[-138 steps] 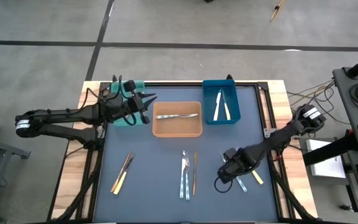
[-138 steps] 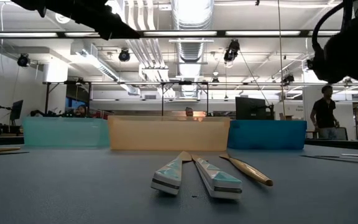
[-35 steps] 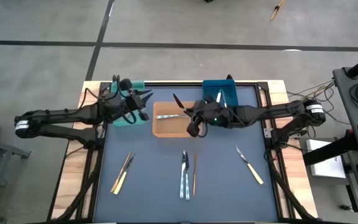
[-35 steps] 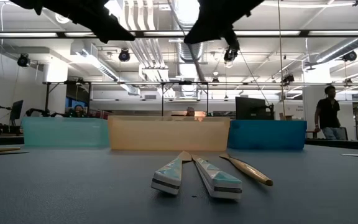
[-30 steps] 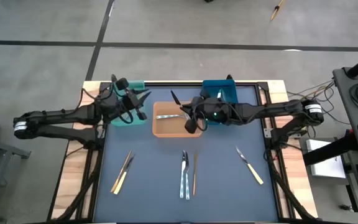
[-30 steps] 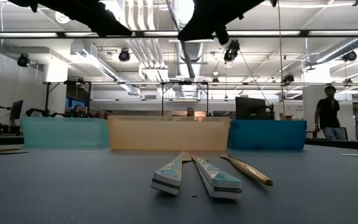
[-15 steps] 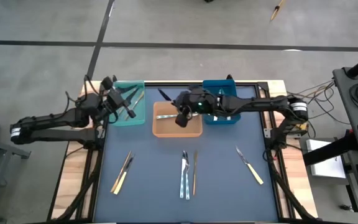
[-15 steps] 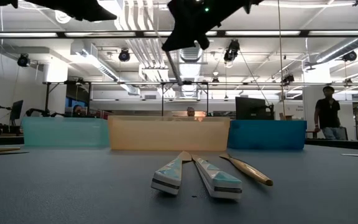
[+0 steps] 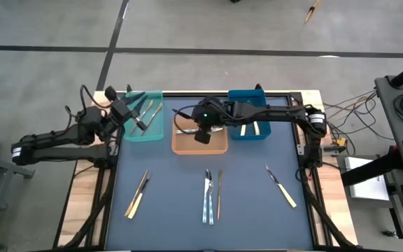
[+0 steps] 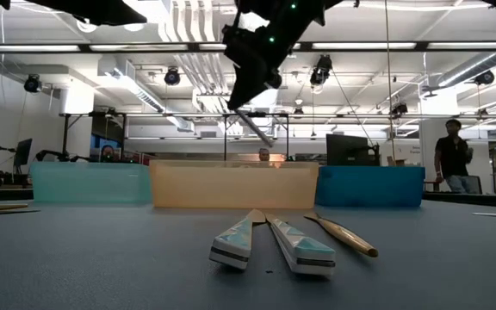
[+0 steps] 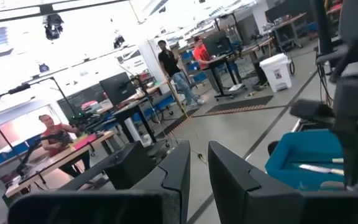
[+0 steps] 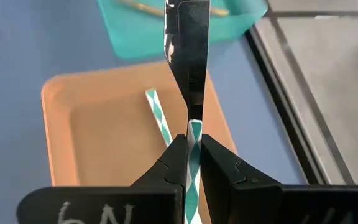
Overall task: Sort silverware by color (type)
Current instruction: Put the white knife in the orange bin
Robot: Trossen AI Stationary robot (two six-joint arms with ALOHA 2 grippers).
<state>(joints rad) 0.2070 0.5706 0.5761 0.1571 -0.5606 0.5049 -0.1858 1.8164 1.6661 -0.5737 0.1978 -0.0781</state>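
My right gripper (image 9: 201, 130) hangs over the orange bin (image 9: 217, 145), shut on a silver knife (image 12: 188, 56) with a teal-and-white patterned handle. A piece with the same kind of handle (image 12: 160, 122) lies on the bin's floor. My left gripper (image 9: 136, 116) is at the teal bin's (image 9: 137, 134) left side, its fingers (image 11: 179, 163) nearly together with nothing between them. Gold pieces (image 9: 150, 107) lie in the teal bin, cream-handled ones (image 9: 250, 127) in the blue bin (image 9: 247, 96). My right gripper pinches the knife's patterned handle (image 12: 194, 132) between its two fingers, close to where the blade begins. The fingers slant down from the table's right side and lie across the knife. The blade (image 10: 257, 127) points away from the gripper, slanting up, clear of the orange bin.
On the mat lie a gold and cream pair (image 9: 137, 194) at the near left, two teal-handled silver pieces (image 9: 208, 197) beside a gold one (image 9: 220, 194) in the middle, and a cream-handled knife (image 9: 280, 185) at the right. People stand in the room beyond the table.
My right gripper has carried the knife from the near right of the mat to over the orange bin. It has tipped downward, so the blade now slants up. My left gripper has drawn back toward the table's left edge, its fingers still over the teal bin.
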